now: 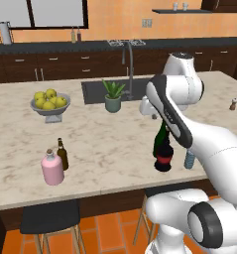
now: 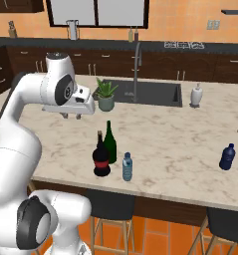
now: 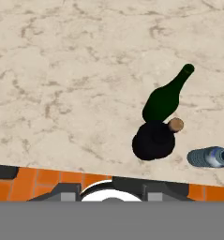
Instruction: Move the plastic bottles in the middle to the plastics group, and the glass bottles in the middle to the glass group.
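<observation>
Near the front edge of the worktop (image 2: 180,144) the green bottle (image 2: 109,142), black bottle (image 2: 101,158) and small water bottle (image 2: 127,167) stand close together, waiting to be sorted. The pincer (image 2: 71,115) hangs above them holding nothing; how wide, I cannot tell.

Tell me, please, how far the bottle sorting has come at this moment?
Nothing looks sorted yet. The green wine bottle, the black bottle and the small water bottle stand together near the counter's front edge. The pink flask and brown bottle wait on the left, a dark blue bottle on the right. The hand hovers above the counter, holding nothing. All three moves remain.
</observation>
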